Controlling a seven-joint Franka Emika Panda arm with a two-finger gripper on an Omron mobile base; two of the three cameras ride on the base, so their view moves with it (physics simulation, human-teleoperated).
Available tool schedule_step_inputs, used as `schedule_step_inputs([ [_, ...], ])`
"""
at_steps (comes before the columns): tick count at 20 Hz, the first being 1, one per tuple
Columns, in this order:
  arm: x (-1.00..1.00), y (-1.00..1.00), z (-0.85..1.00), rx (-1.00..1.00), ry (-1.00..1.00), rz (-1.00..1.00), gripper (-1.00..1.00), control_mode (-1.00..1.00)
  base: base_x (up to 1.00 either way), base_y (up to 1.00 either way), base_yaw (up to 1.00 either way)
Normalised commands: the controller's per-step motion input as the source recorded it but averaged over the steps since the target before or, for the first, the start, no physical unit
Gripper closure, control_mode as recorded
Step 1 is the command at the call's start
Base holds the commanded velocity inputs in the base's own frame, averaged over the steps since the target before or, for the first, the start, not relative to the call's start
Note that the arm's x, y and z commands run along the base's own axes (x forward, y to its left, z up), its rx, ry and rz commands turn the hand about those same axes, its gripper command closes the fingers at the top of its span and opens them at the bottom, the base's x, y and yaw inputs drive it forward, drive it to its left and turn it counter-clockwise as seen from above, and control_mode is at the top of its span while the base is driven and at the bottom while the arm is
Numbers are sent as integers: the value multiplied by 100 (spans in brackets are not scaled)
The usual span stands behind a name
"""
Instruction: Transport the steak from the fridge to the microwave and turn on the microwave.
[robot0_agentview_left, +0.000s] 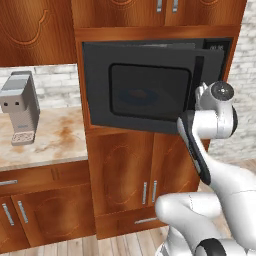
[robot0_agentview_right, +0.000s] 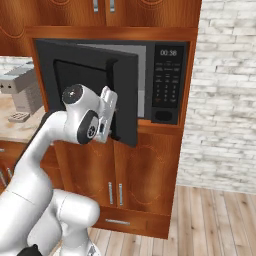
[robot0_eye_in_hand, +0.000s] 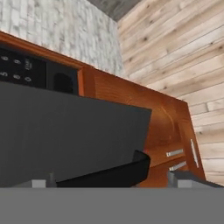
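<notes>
Microwave (robot0_agentview_right: 165, 80) door (robot0_agentview_left: 145, 90) half shut. Gripper (robot0_eye_in_hand: 113, 177) wide open, empty, beside door handle (robot0_eye_in_hand: 109, 173). Push door toward 12 o'clock until flush, then press keypad (robot0_agentview_right: 166, 85).

microwave (robot0_agentview_right: 160, 80) door (robot0_agentview_left: 145, 90) hangs half open, blocking most of the cavity, just a gap on the keypad (robot0_agentview_right: 167, 75) side

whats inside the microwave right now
Through the microwave door's window a dim round bluish shape shows, likely a plate. The half-shut door covers most of the cavity, so the steak cannot be confirmed.
</notes>
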Motion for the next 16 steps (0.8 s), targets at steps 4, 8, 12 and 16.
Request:
schedule_step_inputs([
  [4, 78, -11, 0, 6, 14, 14, -100, -100, 0, 0, 0],
  [8, 65, -5, 0, 5, 6, 15, -100, -100, 0, 0, 0],
  [12, 58, -1, -1, 1, 1, 15, -100, -100, 0, 0, 0],
  [16, 37, -5, 0, 0, 0, 14, -100, -100, 0, 0, 0],
])
